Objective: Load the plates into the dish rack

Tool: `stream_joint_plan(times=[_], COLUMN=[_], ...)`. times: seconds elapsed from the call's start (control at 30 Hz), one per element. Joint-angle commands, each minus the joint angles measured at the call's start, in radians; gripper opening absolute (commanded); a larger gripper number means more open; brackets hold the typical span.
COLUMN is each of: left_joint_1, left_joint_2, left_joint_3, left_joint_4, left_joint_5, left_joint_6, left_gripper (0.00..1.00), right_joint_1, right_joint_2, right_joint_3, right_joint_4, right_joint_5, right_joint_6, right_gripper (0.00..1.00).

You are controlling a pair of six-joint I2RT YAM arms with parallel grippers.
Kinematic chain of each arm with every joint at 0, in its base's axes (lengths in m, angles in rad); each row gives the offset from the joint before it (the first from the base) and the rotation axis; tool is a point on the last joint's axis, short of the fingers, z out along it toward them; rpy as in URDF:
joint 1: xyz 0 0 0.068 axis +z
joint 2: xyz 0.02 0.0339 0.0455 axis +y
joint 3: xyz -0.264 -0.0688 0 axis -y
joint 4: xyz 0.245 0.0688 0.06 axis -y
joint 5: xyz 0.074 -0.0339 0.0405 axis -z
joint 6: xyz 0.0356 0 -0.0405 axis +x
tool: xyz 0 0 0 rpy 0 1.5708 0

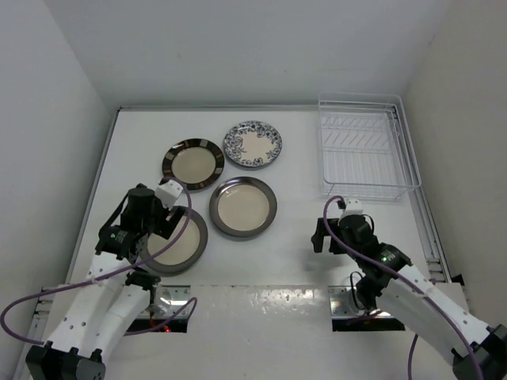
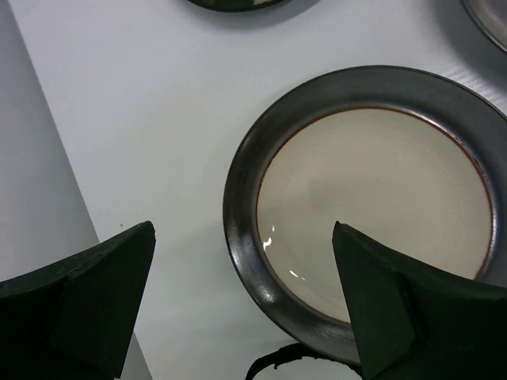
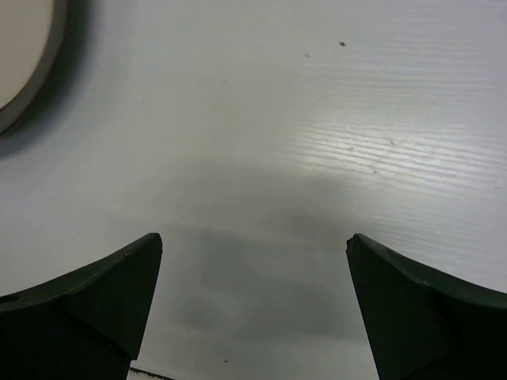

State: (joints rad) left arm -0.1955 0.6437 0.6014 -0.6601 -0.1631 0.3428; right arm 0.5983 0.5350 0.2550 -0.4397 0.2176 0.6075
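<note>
Four plates lie flat on the white table. A plain dark-rimmed plate point(image 1: 176, 241) lies nearest my left arm and fills the left wrist view point(image 2: 372, 206). A second plain dark-rimmed plate point(image 1: 243, 207) lies in the middle. The striped-rim plate point(image 1: 193, 164) and the blue floral plate point(image 1: 253, 145) lie behind them. The clear dish rack point(image 1: 366, 157) stands empty at the back right. My left gripper point(image 2: 242, 237) is open above the near plate's left rim, one finger over the plate, one over the table. My right gripper point(image 3: 253, 245) is open and empty over bare table, in front of the rack.
White walls close the table in at the left, back and right. A raised rail point(image 1: 432, 229) runs along the right edge beside the rack. A purple cable point(image 1: 178, 229) loops from the left arm over the near plate. A plate's edge point(image 3: 28, 63) shows at the right wrist view's top left.
</note>
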Motion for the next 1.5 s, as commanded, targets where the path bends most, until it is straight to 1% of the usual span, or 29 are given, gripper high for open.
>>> stream_joint_plan(times=[0.0, 0.03, 0.07, 0.1, 0.17, 0.2, 0.23, 0.3, 0.33, 0.37, 0.4, 0.47, 0.5, 0.53, 0.6, 0.63, 0.7, 0.73, 0.8, 0.9, 0.97, 1.03, 1.07, 1.17, 1.27, 1.3, 1.33, 1.37, 1.47], left_joint_1=[0.011, 0.011, 0.011, 0.011, -0.001, -0.001, -0.001, -0.010, -0.010, -0.010, -0.010, -0.010, 0.001, 0.001, 0.011, 0.024, 0.043, 0.068, 0.090, 0.114, 0.140, 0.154, 0.163, 0.186, 0.197, 0.197, 0.197, 0.206, 0.206], left_joint_2=[0.007, 0.017, 0.030, 0.060, 0.103, 0.173, 0.216, 0.316, 0.367, 0.463, 0.506, 0.588, 0.599, 0.599, 0.631, 0.645, 0.680, 0.707, 0.708, 0.694, 0.694, 0.708, 0.708, 0.731, 0.740, 0.740, 0.740, 0.740, 0.740], left_joint_3=[0.006, 0.006, 0.006, 0.006, 0.040, 0.098, 0.135, 0.220, 0.266, 0.356, 0.401, 0.510, 0.532, 0.544, 0.544, 0.544, 0.519, 0.503, 0.471, 0.443, 0.443, 0.457, 0.457, 0.468, 0.468, 0.468, 0.468, 0.468, 0.468], left_joint_4=[0.056, 0.056, 0.056, 0.042, 0.042, -0.001, -0.025, -0.076, -0.097, -0.142, -0.156, -0.194, -0.194, -0.194, -0.194, -0.194, -0.194, -0.194, -0.184, -0.150, -0.141, -0.131, -0.131, -0.131, -0.131, -0.131, -0.131, -0.131, -0.131], left_joint_5=[-0.076, -0.076, -0.041, -0.024, 0.010, 0.064, 0.065, 0.149, 0.169, 0.187, 0.198, 0.249, 0.313, 0.336, 0.353, 0.326, 0.280, 0.280, 0.312, 0.341, 0.324, 0.333, 0.346, 0.365, 0.378, 0.392, 0.402, 0.402, 0.413], left_joint_6=[-0.057, -0.032, -0.004, 0.051, 0.065, 0.055, 0.055, 0.038, 0.018, 0.009, -0.014, -0.028, -0.028, -0.028, -0.028, -0.037, -0.080, -0.096, -0.108, -0.108, -0.099, -0.099, -0.108, -0.108, -0.108, -0.108, -0.108, -0.108, -0.108], left_gripper=[0.99, 0.99, 0.99, 0.99, 0.99, 0.99, 0.99, 0.99, 0.99, 0.99, 0.99, 0.99, 0.99, 0.99, 0.99, 0.99, 0.99, 0.99, 0.99, 0.99, 0.99, 0.99, 0.99, 0.99, 0.99, 0.99, 0.99, 0.99, 0.99], right_joint_1=[0.003, 0.004, 0.005, 0.005, 0.001, -0.002, 0.000, -0.002, -0.003, -0.002, -0.006, -0.014, -0.017, -0.025, -0.040, -0.045, -0.032, -0.028, -0.034, -0.041, -0.060, -0.081, -0.094, -0.100, -0.097, -0.095, -0.098, -0.106, -0.132], right_joint_2=[0.019, 0.020, 0.026, 0.039, 0.088, 0.203, 0.259, 0.377, 0.566, 0.621, 0.748, 0.824, 0.845, 0.884, 0.951, 1.020, 1.062, 1.101, 1.117, 1.126, 1.170, 1.229, 1.288, 1.359, 1.405, 1.407, 1.401, 1.395, 1.317], right_joint_3=[0.081, 0.085, 0.092, 0.093, 0.119, 0.141, 0.168, 0.374, 0.483, 0.530, 0.611, 0.613, 0.586, 0.573, 0.561, 0.566, 0.592, 0.610, 0.600, 0.500, 0.463, 0.452, 0.440, 0.435, 0.431, 0.429, 0.423, 0.414, 0.391], right_joint_4=[-0.028, -0.012, 0.062, 0.161, 0.353, 0.428, 0.484, 0.445, 0.324, 0.297, 0.286, 0.338, 0.407, 0.489, 0.551, 0.596, 0.586, 0.519, 0.507, 0.634, 0.692, 0.758, 0.873, 0.987, 1.016, 1.015, 0.998, 0.968, 0.917], right_joint_5=[0.156, 0.175, 0.177, 0.158, 0.068, 0.053, 0.052, 0.033, 0.029, 0.032, 0.017, -0.015, -0.050, -0.053, -0.095, -0.121, -0.162, -0.155, -0.155, -0.211, -0.335, -0.475, -0.539, -0.627, -0.644, -0.641, -0.618, -0.607, -0.574], right_joint_6=[0.043, 0.037, -0.036, -0.072, -0.190, -0.175, -0.175, -0.135, -0.114, -0.029, 0.004, 0.087, 0.148, 0.173, 0.289, 0.296, 0.264, 0.259, 0.259, 0.227, 0.235, 0.279, 0.319, 0.368, 0.371, 0.364, 0.344, 0.347, 0.273], right_gripper=[1.00, 1.00, 1.00, 1.00, 1.00, 1.00, 1.00, 1.00, 1.00, 0.96, 0.93, 0.87, 0.83, 0.82, 0.82, 0.81, 0.81, 0.81, 0.81, 0.81, 0.77, 0.66, 0.62, 0.44, 0.27, 0.19, 0.03, 0.00, 0.00])
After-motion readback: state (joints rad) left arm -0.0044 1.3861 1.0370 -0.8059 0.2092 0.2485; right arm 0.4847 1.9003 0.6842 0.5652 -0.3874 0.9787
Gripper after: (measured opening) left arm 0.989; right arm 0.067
